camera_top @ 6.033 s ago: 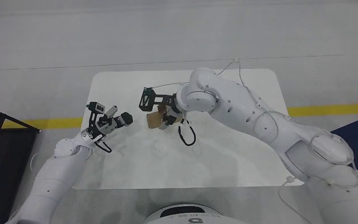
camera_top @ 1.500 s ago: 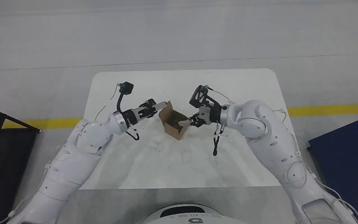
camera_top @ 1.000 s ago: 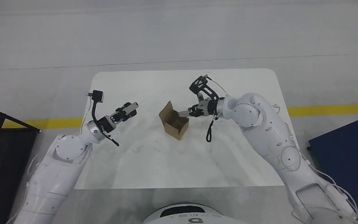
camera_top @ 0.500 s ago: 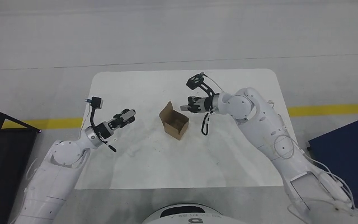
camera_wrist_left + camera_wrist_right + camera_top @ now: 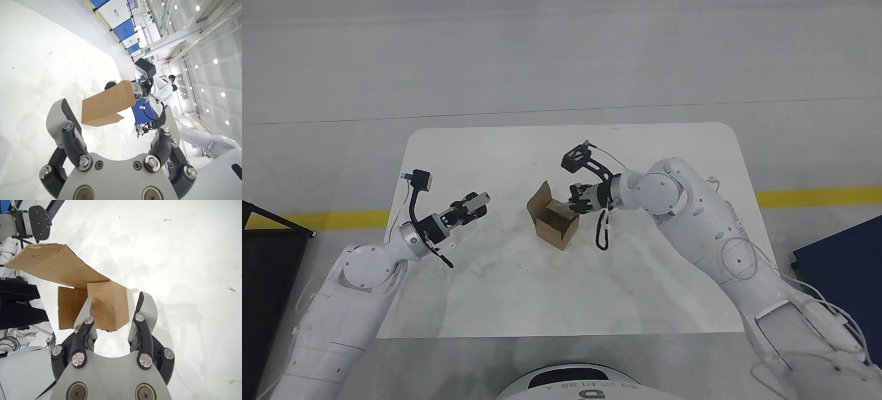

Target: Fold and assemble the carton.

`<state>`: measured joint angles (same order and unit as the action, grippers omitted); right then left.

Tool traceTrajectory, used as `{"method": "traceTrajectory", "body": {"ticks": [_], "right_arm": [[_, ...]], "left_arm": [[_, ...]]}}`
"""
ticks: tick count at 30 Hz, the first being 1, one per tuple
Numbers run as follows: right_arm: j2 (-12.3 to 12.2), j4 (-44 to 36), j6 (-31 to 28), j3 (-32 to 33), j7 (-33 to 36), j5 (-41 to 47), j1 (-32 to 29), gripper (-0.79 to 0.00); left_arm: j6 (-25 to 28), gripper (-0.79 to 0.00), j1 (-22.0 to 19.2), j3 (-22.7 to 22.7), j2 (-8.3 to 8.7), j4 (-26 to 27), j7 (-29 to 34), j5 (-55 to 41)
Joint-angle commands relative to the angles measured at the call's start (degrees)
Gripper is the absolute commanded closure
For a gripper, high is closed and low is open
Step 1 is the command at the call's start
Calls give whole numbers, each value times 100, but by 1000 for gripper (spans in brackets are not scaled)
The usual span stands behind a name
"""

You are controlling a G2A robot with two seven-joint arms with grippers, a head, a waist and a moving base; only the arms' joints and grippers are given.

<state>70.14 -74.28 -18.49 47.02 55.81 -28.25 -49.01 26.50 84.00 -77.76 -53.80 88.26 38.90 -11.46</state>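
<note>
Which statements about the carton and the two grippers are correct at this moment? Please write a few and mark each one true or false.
1. The carton stands on the white table. True.
2. The left gripper is shut on the carton. False: it is open and apart from the carton.
3. The right gripper is open, with a corner of the carton between its fingers. True.
4. The carton's top is folded shut. False: the top is open and a large flap stands up from it.
</note>
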Motion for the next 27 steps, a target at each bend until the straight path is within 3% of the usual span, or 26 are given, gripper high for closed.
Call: {"method": "traceTrajectory", "body": {"ticks": [1,10,11,13,16,19,24,26,27], "right_arm": [[28,46,81,-81,41,-40,57,-437],[119,136,661,-289,306,-189,264,-271],[129,121,754,-312,356,-215,285,-212],[145,76,916,-356,448,-305,333,0],[145,-113,1351,-327,505,-480,367,0],[108,-536,2550,-159,457,-787,202,0],[9,-1520,4071,75,547,-1260,-355,-15],[-10,-1840,4473,287,568,-1009,-575,-262],[-27,-1982,4499,414,532,-850,-692,-296]], "left_arm": [[-1,-785,-17,6,-6,-18,5,-5],[38,-785,-55,7,-30,-86,20,-12],[46,-785,-56,7,-33,-94,20,-13],[57,-785,-61,1,-37,-116,20,-1],[85,-785,-63,-15,-42,-131,7,24],[103,-785,-52,-45,-43,-128,-26,90],[109,-785,-11,-91,-46,-119,-54,146],[91,-785,-17,-87,-50,-122,-60,181],[84,-785,-26,-87,-52,-119,-69,216]]}}
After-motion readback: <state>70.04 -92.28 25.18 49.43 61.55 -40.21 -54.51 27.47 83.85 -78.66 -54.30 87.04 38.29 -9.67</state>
